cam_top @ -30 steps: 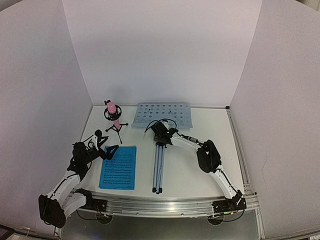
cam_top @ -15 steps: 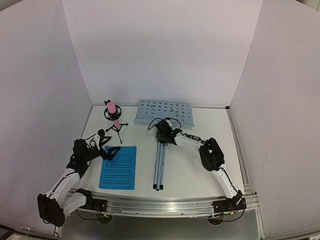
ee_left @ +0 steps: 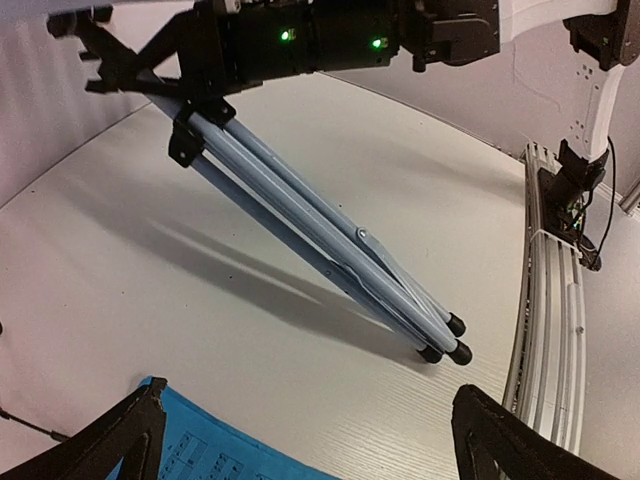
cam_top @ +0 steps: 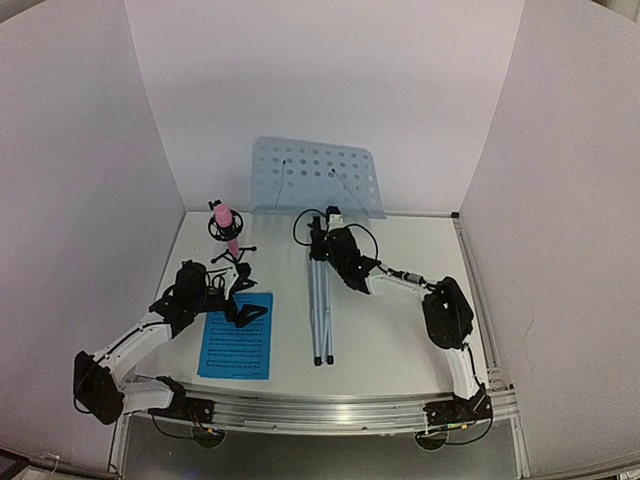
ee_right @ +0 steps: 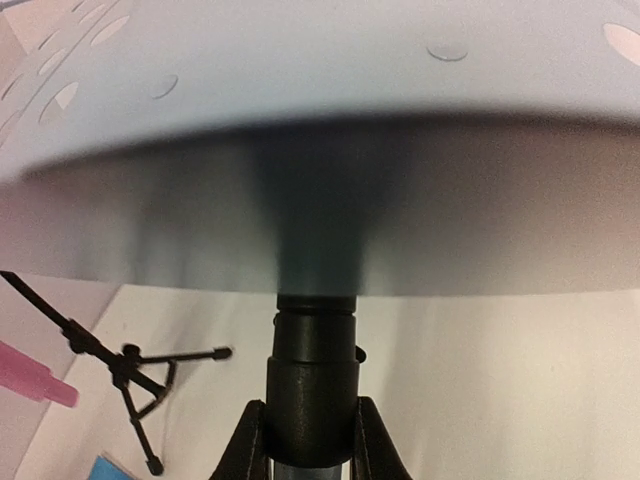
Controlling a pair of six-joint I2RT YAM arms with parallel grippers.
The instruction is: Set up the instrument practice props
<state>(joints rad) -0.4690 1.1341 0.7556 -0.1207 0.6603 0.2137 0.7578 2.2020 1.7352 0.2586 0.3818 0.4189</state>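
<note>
The pale blue-grey perforated music stand desk [cam_top: 316, 178] is lifted off the table and tilts up toward the back wall. Its silver tripod legs [cam_top: 320, 310] are folded together, and their black feet [ee_left: 448, 345] rest on the table. My right gripper [cam_top: 325, 245] is shut on the stand's black collar [ee_right: 312, 390] just under the desk [ee_right: 320, 150]. A bright blue sheet of music staves [cam_top: 237, 335] lies flat at the front left. My left gripper [cam_top: 240, 300] stands open and empty above the sheet's far edge [ee_left: 210, 455], left of the tripod legs [ee_left: 320, 220].
A pink microphone [cam_top: 224, 222] on a small black tripod [ee_right: 135, 385] stands at the back left, close to my left arm. White walls close in three sides. A metal rail [ee_left: 550, 300] runs along the near edge.
My right gripper has raised the stand's top end, so the desk went from lying flat to tilting up high. My left arm has swung right over the blue sheet's top edge.
</note>
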